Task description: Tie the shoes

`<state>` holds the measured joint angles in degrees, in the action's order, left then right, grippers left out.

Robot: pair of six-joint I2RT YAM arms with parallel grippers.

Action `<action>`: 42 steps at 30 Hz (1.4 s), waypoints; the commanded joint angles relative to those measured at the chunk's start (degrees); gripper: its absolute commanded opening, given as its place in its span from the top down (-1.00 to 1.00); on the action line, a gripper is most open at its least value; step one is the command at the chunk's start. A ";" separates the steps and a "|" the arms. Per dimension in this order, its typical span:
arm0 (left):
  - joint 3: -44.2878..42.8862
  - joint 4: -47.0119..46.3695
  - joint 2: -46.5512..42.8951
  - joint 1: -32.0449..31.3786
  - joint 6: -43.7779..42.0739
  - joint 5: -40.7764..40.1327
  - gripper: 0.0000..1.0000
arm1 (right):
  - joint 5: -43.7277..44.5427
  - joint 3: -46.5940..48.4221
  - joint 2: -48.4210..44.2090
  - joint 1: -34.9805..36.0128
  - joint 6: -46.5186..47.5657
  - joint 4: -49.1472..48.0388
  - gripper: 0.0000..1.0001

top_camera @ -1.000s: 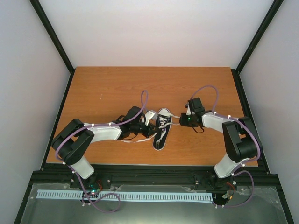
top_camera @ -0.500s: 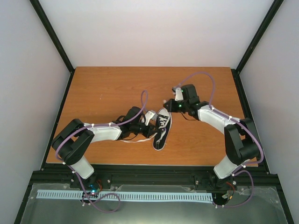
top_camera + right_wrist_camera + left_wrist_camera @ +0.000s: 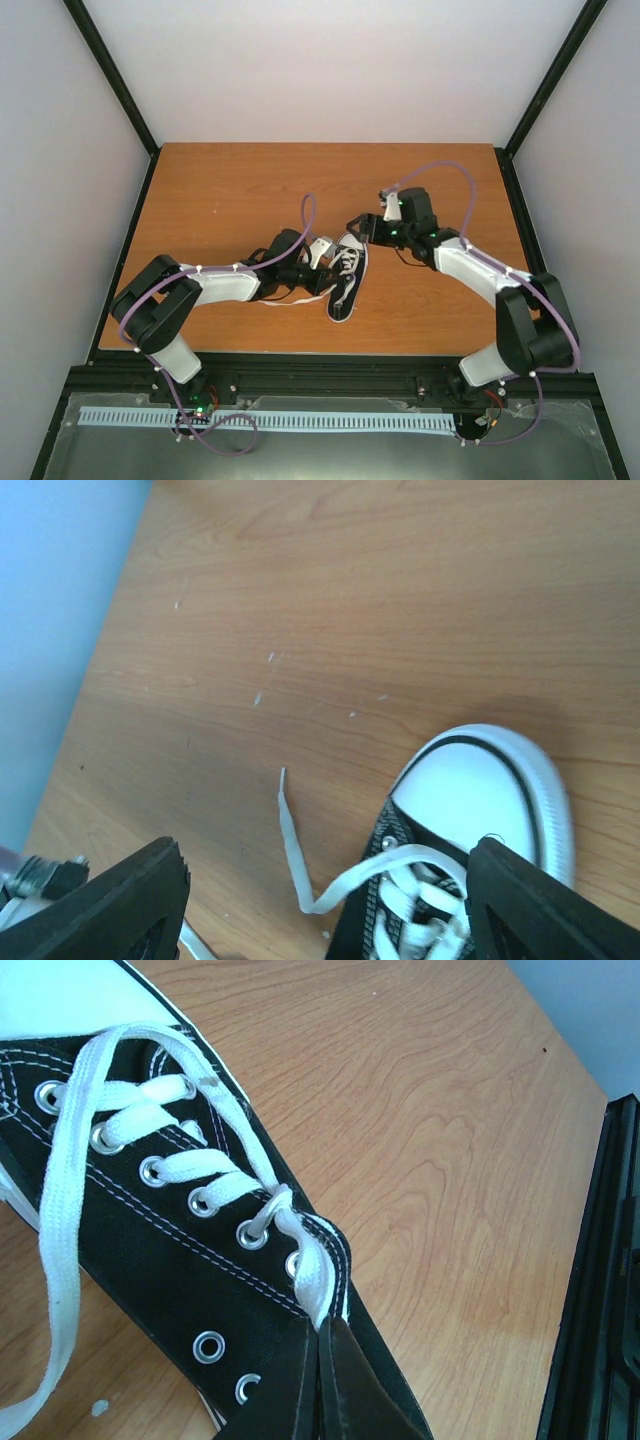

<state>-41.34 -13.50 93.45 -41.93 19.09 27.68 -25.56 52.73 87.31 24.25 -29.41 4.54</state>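
Note:
The black sneaker (image 3: 345,283) with its white toe cap (image 3: 480,790) lies mid-table, toe pointing away from the arm bases. My left gripper (image 3: 325,1335) is shut on a white lace (image 3: 315,1280) right where it leaves the upper eyelets; in the top view it sits at the shoe's left side (image 3: 322,262). Just beyond the toe, my right gripper (image 3: 325,910) hovers open, its fingers (image 3: 110,900) spread wide and holding nothing. The other lace end (image 3: 290,840) lies loose on the wood between them. A slack length of lace (image 3: 290,300) trails left of the shoe.
The wooden table (image 3: 230,190) is bordered by a black frame rail (image 3: 600,1290) and pale walls on three sides. Purple cables (image 3: 440,170) loop above both forearms.
My right gripper swung from the shoe's right side up past the toe, then opened and dropped the lace end onto the table. The left gripper stayed shut on its lace.

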 commanded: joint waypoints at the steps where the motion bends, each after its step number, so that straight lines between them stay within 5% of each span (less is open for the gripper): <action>1: -0.32 -2.71 -1.23 -0.34 0.01 0.83 0.98 | 1.38 -4.18 -7.02 -2.53 2.45 -0.01 -0.53; 18: -4.36 -2.44 0.58 -0.43 6.06 3.06 0.98 | 2.54 -31.33 -22.74 7.62 -23.43 -19.89 -0.18; 42: -8.25 1.52 3.93 -0.61 9.09 3.88 0.98 | 6.69 -27.46 -11.74 15.03 -7.79 -26.48 0.26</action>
<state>-47.53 -12.84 96.92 -41.95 27.75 31.31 -20.53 23.14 73.63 38.37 -39.97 -17.67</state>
